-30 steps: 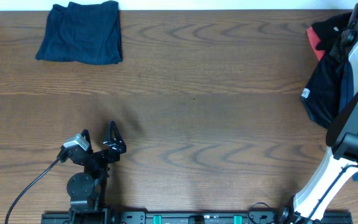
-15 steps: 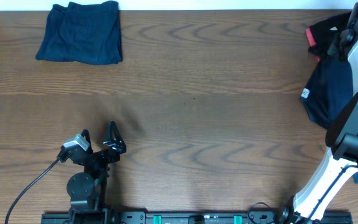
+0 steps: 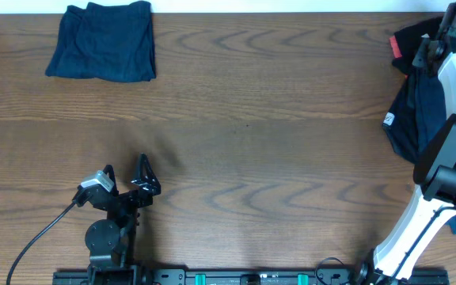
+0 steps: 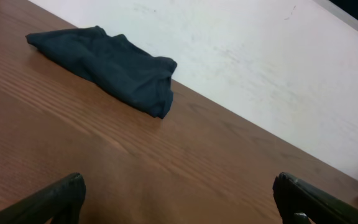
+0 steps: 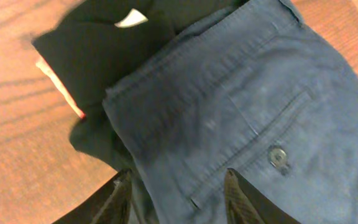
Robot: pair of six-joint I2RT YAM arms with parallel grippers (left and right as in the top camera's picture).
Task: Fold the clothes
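jaws: the right gripper (image 5: 179, 190) stands partly open just above the trousers (image 5: 260, 106), with nothing seen pinched between its fingers; the left gripper (image 4: 178, 186) is wide open and empty over bare table (image 3: 275, 158), well apart from all the clothes. the navy trousers lie over a black garment (image 5: 98, 56) with coral trim (image 5: 58, 84) at the table's far right edge; a folded garment (image 3: 105, 41), also navy, sits at the far left corner. risk: a pinch closed here may catch both layers and drag the black garment along, or pull the heap off the right edge. against the frame a second earlier, the right jaws have parted and less coral trim shows; left arm and folded garment are unmoved.
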